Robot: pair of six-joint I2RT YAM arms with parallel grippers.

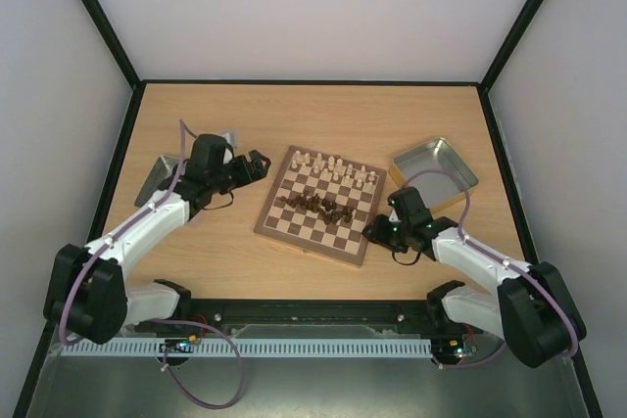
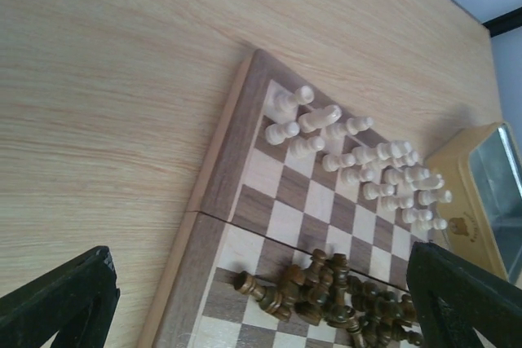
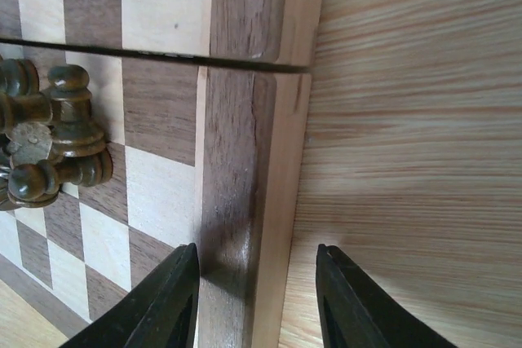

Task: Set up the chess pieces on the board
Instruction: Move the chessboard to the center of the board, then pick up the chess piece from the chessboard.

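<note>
Top view: board [image 1: 309, 235] mid-table, cream pieces [image 1: 338, 168] lined along its far side, dark pieces [image 1: 318, 208] heaped centrally. Left wrist: left gripper [image 2: 259, 283] fingers spread wide. Right wrist: right gripper [image 3: 257, 254] fingers apart, straddling the board's right rim.

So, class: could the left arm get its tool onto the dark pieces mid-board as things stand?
Probably yes: the left tool hovers open just off the left edge of the board, with only bare squares between it and the dark pieces.

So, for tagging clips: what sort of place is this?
Probably a lab robot cell: white walls enclose a wooden table, left arm and right arm bolted at its near edge, chessboard between.
</note>
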